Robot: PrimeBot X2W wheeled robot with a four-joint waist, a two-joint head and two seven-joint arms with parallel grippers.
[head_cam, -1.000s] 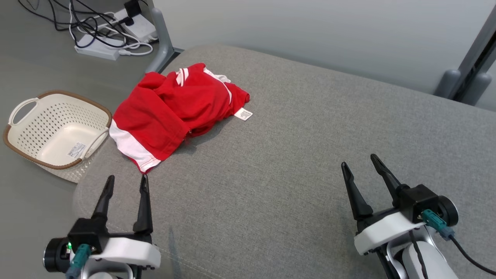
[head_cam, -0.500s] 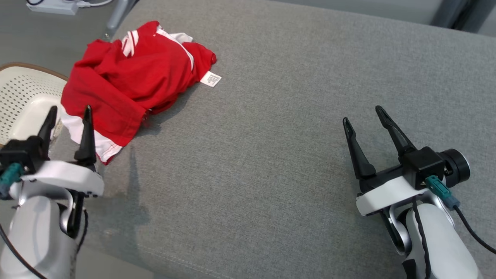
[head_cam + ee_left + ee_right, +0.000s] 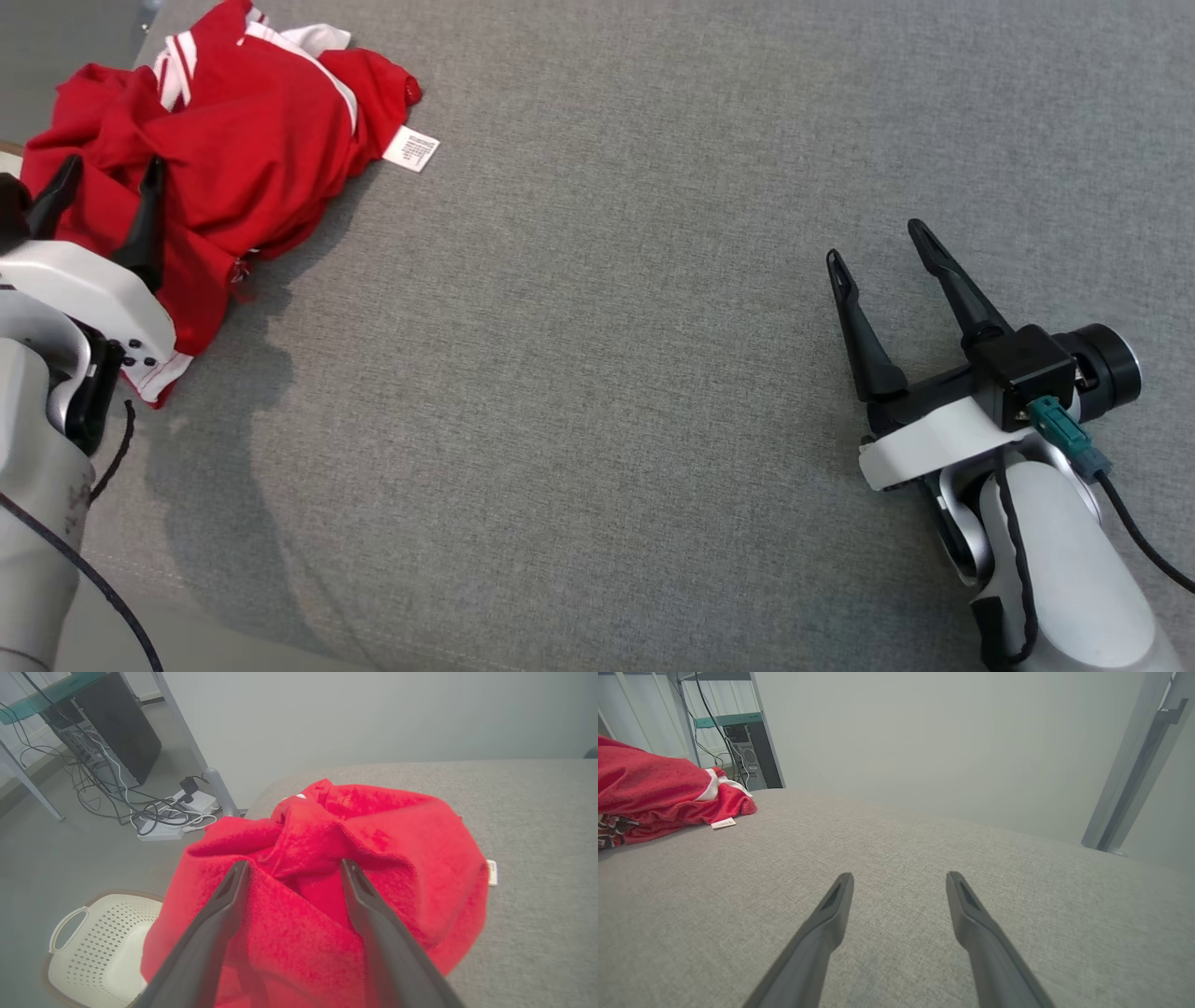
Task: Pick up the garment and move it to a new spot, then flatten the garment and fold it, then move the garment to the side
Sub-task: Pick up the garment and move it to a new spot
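Garment (image 3: 215, 140): red with white trim, crumpled in a heap at the far left corner of the grey cushion (image 3: 607, 373), with a white label (image 3: 412, 149) lying flat off its right side. Left gripper (image 3: 112, 165) has its jaws spread wide, over the garment's near-left part; from the head view I can't tell if the tips touch cloth. Left wrist view is closer: the fingers straddle a raised twisted fold mid-heap with nothing pinched between them, contact not confirmable. It also takes in the floor left of the garment: cream perforated basket (image 3: 88, 952) with a brown rim, and beyond the garment a white power strip (image 3: 161, 833) in tangled cables and a dark computer tower (image 3: 117, 732). Right gripper (image 3: 875, 241) has its jaws spread wide and empty, well right of the garment, over bare cushion. Right wrist view gets the garment side-on and low: the heap stands thick, a dark patterned bit at its bottom edge, label just right of it. Grey metal post (image 3: 1134, 765) stands far right of the garment, by the wall.
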